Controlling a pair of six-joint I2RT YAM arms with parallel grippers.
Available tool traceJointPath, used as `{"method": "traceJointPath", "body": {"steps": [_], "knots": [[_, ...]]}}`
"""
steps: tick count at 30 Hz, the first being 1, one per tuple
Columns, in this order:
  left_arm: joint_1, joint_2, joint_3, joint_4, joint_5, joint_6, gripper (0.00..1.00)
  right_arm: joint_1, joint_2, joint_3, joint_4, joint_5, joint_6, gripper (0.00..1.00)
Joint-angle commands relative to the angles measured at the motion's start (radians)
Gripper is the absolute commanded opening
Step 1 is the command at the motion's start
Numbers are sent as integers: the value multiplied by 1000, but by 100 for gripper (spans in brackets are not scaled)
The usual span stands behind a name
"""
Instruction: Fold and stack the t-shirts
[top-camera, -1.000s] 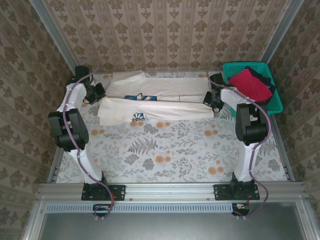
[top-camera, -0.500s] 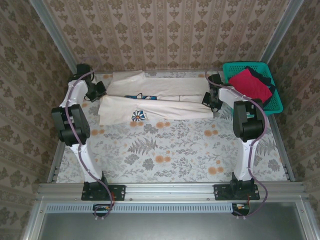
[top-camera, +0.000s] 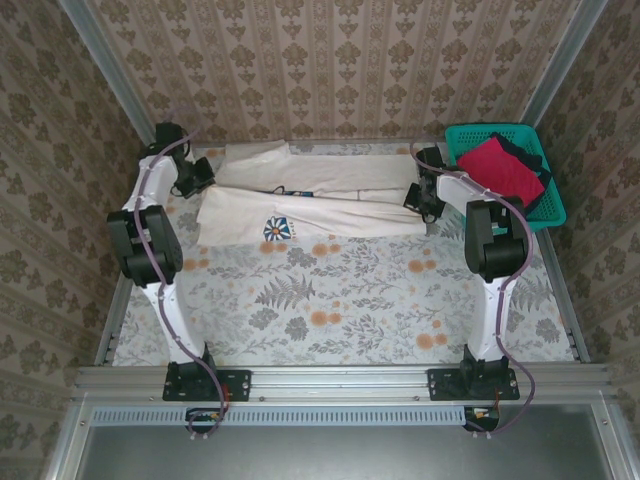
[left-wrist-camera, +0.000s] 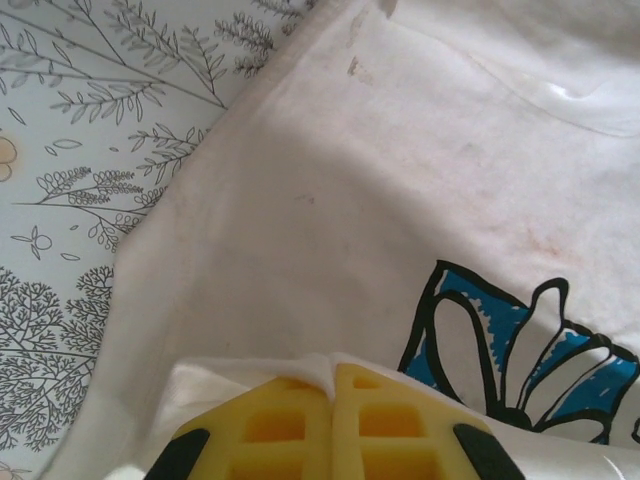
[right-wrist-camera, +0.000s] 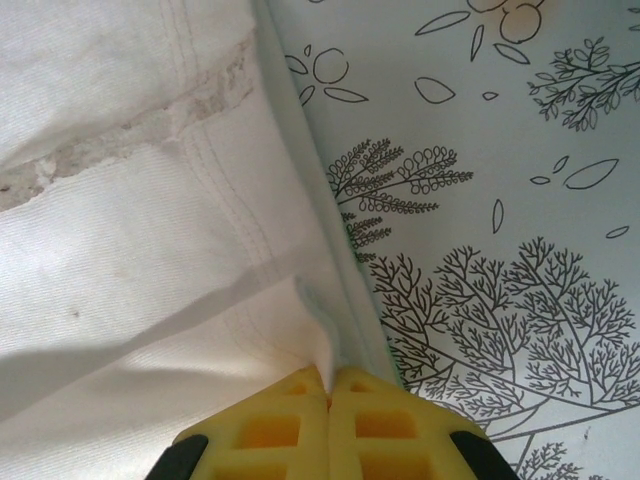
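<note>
Cream-white t-shirt (top-camera: 310, 205) on table (top-camera: 350, 290) | left tool (left-wrist-camera: 332, 378) clenched on its edge | right tool (right-wrist-camera: 328, 388) likewise

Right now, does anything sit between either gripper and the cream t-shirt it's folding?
Nothing visible does. The left gripper and right gripper are each shut on an edge of the cream t-shirt. The teal basket sits off to the right, beyond the shirt's edge.

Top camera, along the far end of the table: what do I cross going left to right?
In order: left end effector → cream shirt → right end effector → basket holding the red shirt.
</note>
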Motion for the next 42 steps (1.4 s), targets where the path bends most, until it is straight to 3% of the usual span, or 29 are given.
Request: {"method": "traceJointPath", "body": {"steps": [1,7,9,12,15,16,18,23,28,36,42], "knots": [[16,31,32,-9,-10,22,0,-14,30,13,-36,12,2,0],[17,46,14,2,6,8,2,-14,6,9,-33,-3,0,1],[18,29,-14,21,9,-3,9,-14,-13,1,-21,-14,-2,7],[24,-11,-75,66,25,-31,32,-14,-66,-25,17,-37,-6,31],[27,-84,-155,125,27,-63,74,-10,-159,-82,97,-57,-18,63],[26,-116,-186,147,20,-75,88,-3,-193,-109,121,-51,-28,69],[19,-183,-254,187,-1,-100,100,15,-252,-157,154,-29,-46,74],[-47,-350,-450,276,-78,-134,100,99,-336,-261,198,-11,-51,79],[-87,-401,-662,486,22,-251,100,176,-293,-304,244,-107,21,78],[-24,-323,-816,647,53,-328,100,108,-225,-372,229,-83,107,74],[15,-348,-923,655,66,-318,100,54,-245,-431,184,-114,110,73]]}}
